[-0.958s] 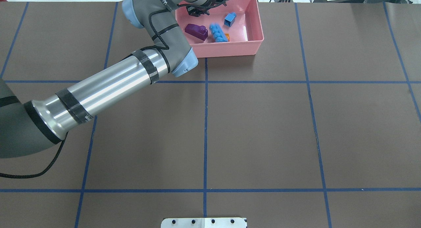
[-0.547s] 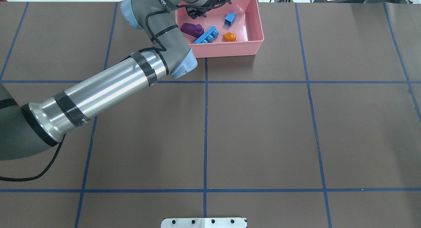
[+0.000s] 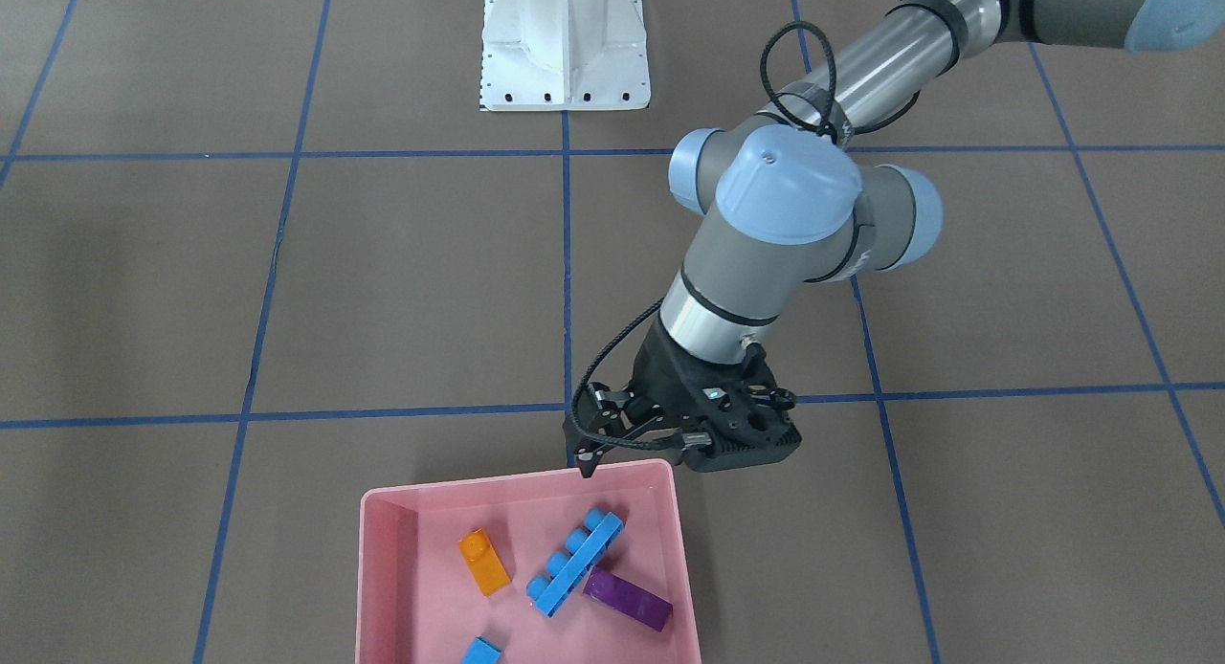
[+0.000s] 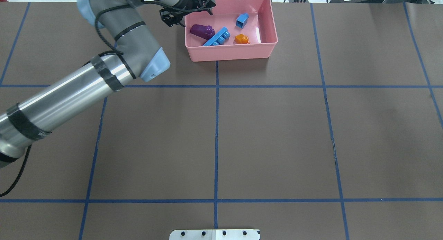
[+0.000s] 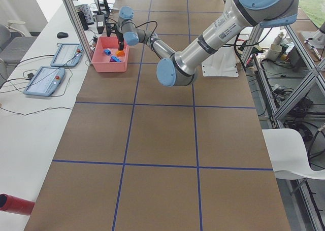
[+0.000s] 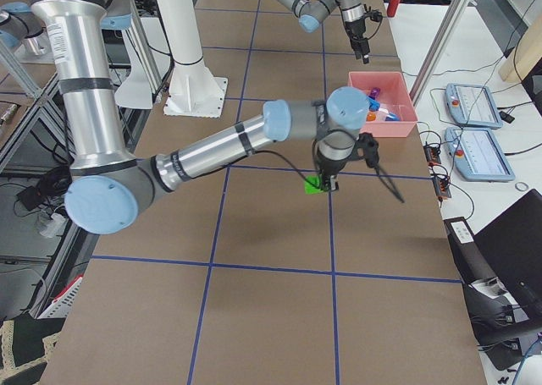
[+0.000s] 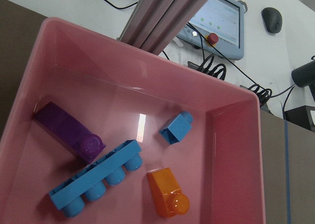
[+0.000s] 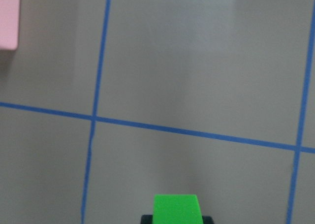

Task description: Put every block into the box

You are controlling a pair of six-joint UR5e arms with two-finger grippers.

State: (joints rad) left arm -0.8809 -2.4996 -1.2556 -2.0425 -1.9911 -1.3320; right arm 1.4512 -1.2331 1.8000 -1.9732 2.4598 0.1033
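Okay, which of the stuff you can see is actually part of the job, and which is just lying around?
Job: box, purple brick, long blue brick, small blue brick, orange brick, green brick.

Lying about: white pedestal, tablets, mouse, red tube, chair.

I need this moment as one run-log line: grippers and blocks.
left gripper: empty, at box rim | box holds: purple block, long blue block, small blue block, orange block | right gripper: holds green block
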